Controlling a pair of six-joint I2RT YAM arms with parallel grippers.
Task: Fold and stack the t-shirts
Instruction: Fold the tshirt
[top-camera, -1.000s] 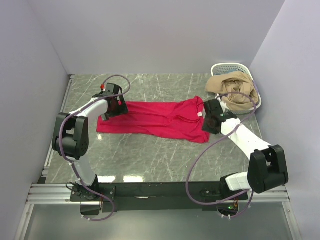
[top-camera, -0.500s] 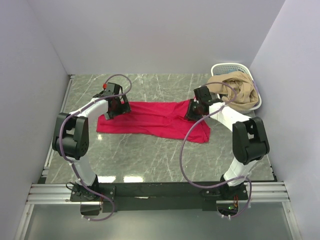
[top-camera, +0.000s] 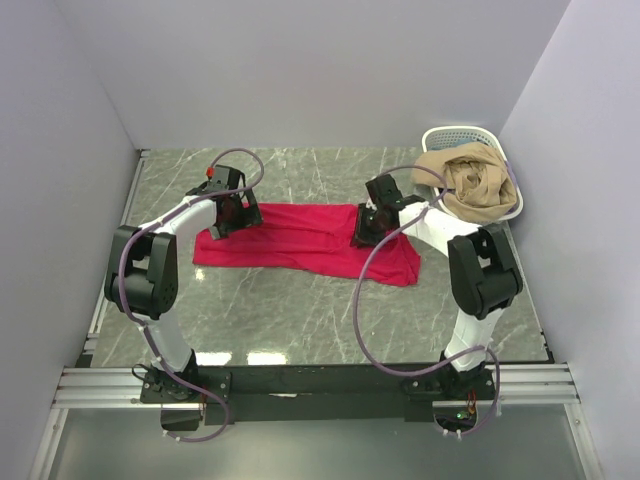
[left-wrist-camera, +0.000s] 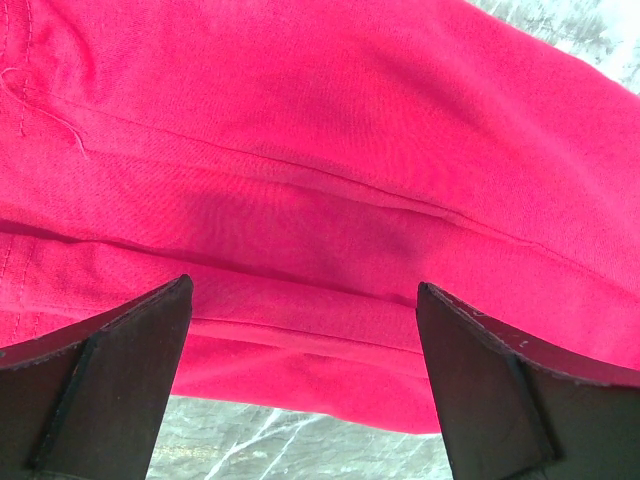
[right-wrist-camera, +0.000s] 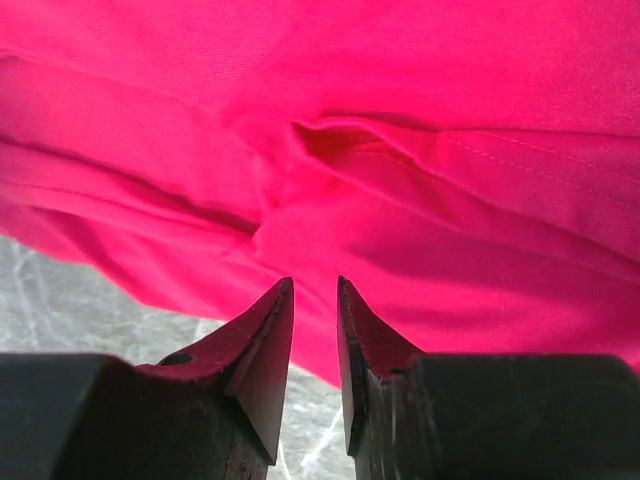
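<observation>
The left gripper (top-camera: 228, 215) hangs over the left end of the red t-shirt (top-camera: 300, 240), claw spread wide. In its wrist view the fingers (left-wrist-camera: 110, 390) straddle stacked folds and a seam, and nothing lies between them. The shirt lies flat across the middle of the marble-patterned table (top-camera: 300, 310); its neck label is hidden. The right gripper (top-camera: 362, 232) is low over the shirt's upper right part. Its tips are narrowly apart with nothing pinched, and whether they touch the cloth cannot be told. At far right, a crumpled tan garment (top-camera: 470, 185), its kind unclear, covers most of the white lattice basket (top-camera: 455, 133).
</observation>
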